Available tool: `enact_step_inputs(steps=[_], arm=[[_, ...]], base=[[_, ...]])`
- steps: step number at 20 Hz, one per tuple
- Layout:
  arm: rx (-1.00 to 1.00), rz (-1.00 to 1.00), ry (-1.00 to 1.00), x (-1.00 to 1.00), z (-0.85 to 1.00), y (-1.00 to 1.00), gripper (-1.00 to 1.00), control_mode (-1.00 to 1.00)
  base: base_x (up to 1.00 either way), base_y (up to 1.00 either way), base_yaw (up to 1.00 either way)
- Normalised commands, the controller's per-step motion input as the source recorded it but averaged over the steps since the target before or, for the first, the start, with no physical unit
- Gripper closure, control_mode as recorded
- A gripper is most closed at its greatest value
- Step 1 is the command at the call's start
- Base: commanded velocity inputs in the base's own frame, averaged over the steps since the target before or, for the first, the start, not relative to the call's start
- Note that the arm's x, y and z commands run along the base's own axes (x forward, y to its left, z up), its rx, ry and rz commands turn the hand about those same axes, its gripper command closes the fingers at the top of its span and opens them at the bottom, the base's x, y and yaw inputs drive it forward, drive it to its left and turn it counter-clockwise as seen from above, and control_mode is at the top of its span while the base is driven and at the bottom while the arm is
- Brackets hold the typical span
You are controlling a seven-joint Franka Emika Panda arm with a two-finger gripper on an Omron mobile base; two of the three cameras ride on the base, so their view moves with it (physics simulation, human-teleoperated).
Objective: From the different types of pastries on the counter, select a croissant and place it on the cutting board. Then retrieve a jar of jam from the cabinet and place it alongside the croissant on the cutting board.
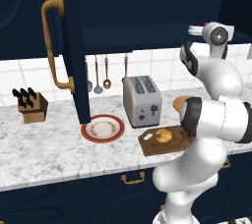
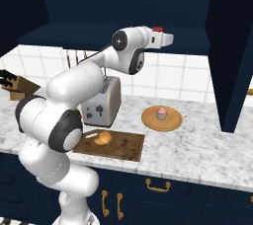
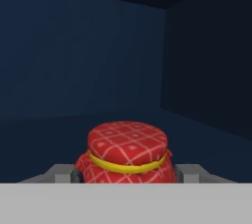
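Note:
Inside the dark navy cabinet (image 3: 74, 70), the jar of jam (image 3: 127, 152) is red with a checked cloth top and a yellow band. My gripper (image 3: 125, 173) is shut on it, one grey finger against each side. From the right base view the hand (image 2: 160, 37) reaches into the cabinet opening, with the jar's red top (image 2: 157, 29) just above it. The croissant (image 1: 163, 135) (image 2: 103, 138) lies on the dark-brown cutting board (image 1: 149, 145) (image 2: 126, 146) near the counter's front edge. The cabinet door (image 1: 74, 46) stands open with its brass handle (image 1: 51, 46).
A grey toaster (image 1: 141, 100) (image 2: 101, 103) stands behind the board. A pink cupcake (image 2: 161, 113) sits on a round wooden plate (image 2: 174, 122). A red-rimmed plate (image 1: 102, 128), a knife block (image 1: 30, 106) and hanging utensils (image 1: 98, 75) are left. The second open door (image 2: 232, 51) hangs right.

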Motion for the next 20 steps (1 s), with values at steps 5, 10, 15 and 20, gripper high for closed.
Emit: enact_step_inputs(steps=[5,10,15,20], arm=[[0.0,0.3,0.11,-0.98,0.26,0.17,1.0,-1.0],[-0.03,0.4,0.2,-0.88,0.78,0.09,1.0,-1.0],[-0.02,0.44,0.05,-0.97,-0.04,0.0,1.0,-1.0],[0.0,0.45,0.0,-1.0,-0.58,0.29,1.0,-1.0]], base=[[0.0,0.0,0.0],[0.0,0.0,0.0],[0.0,0.0,0.0],[0.0,0.0,0.0]])
